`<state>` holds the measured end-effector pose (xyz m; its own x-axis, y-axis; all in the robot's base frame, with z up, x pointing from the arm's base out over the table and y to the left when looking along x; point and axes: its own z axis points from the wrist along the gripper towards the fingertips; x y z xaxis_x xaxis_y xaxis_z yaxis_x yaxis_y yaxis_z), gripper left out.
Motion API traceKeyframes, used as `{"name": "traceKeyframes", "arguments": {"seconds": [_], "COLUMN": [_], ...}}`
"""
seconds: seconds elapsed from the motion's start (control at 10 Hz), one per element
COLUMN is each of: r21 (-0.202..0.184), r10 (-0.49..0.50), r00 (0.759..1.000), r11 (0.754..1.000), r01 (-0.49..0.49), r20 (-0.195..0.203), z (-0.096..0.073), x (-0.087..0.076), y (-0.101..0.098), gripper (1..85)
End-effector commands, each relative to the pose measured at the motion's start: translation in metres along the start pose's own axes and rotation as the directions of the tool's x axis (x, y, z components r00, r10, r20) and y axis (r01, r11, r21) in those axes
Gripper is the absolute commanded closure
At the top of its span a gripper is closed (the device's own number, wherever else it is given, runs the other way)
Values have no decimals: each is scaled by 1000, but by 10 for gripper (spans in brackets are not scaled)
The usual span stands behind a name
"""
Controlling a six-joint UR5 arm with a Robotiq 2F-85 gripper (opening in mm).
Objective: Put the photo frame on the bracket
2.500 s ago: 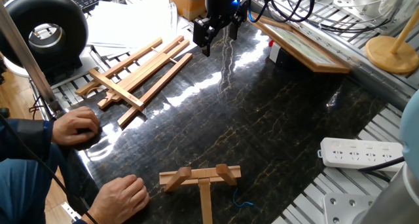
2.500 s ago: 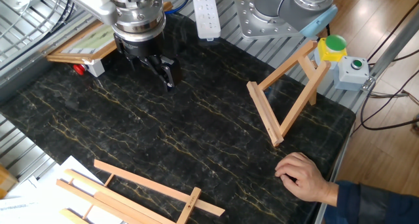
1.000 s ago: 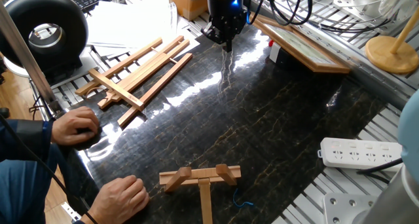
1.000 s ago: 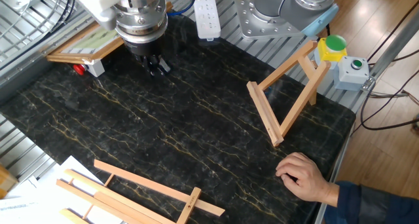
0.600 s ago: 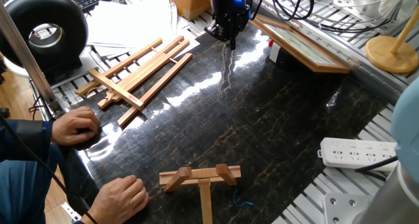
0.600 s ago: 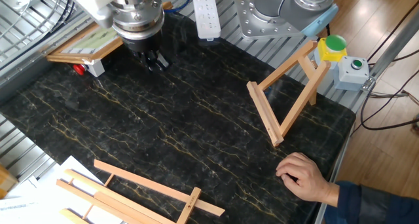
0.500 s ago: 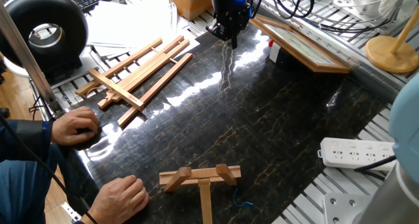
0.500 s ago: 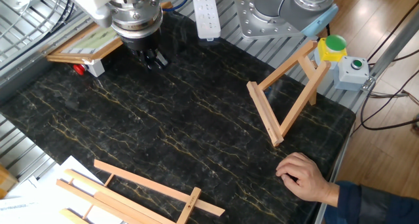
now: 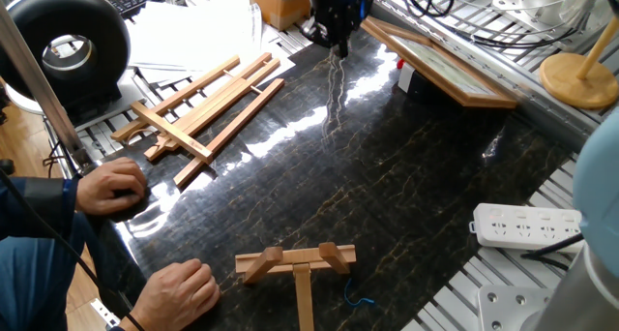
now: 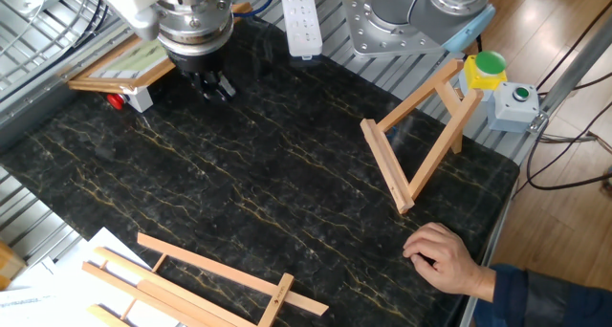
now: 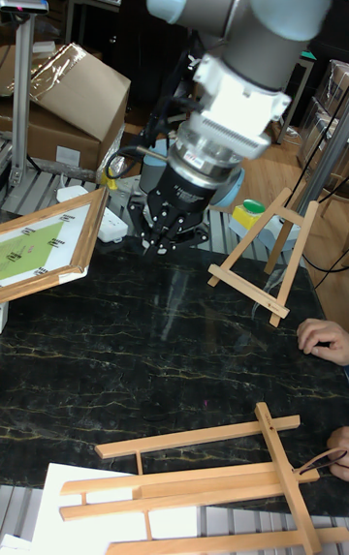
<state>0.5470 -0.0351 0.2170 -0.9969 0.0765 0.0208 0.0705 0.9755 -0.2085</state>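
The photo frame [image 9: 447, 66] lies tilted, picture side up, at the back edge of the dark marble table; it also shows as the light-wood frame [image 10: 124, 64] and the frame [image 11: 44, 247]. My gripper [image 9: 335, 38] hovers over the table just beside the frame's near end, shut with nothing between its fingers; it is also seen as the gripper [image 10: 212, 86] and the gripper [image 11: 163, 241]. The A-shaped bracket [image 9: 298, 262] stands at the table's opposite edge, far from the gripper, also seen as the bracket [image 10: 419, 136] and the bracket [image 11: 268, 259].
A bigger slatted easel [image 9: 198, 106] lies flat at the table's side. A person's hands [image 9: 114, 188] rest near the bracket and easel. A white power strip [image 9: 532, 225], a button box [image 10: 502, 83] and a cardboard box [image 11: 58, 100] surround the table.
The gripper's fingers were open 2.5 s ago and have shut. The gripper has since drifted slightly toward the back edge, nearer the photo frame.
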Motion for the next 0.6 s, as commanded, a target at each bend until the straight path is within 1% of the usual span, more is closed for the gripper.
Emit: {"name": "traceKeyframes", "arguments": {"seconds": [0.0, 0.1, 0.3, 0.4, 0.5], "r21": [102, 114, 153, 210, 279], "r10": [-51, -59, -88, -144, -200], "r00": [997, 994, 993, 987, 976], "r11": [994, 992, 985, 969, 945], "r01": [44, 49, 75, 127, 170], "r20": [66, 90, 83, 71, 82], "z": [-19, -17, -13, -11, -12], "x": [-12, -13, -4, -1, -3], "y": [-11, -9, -18, -36, -56], "gripper": [847, 847, 847, 847, 847]}}
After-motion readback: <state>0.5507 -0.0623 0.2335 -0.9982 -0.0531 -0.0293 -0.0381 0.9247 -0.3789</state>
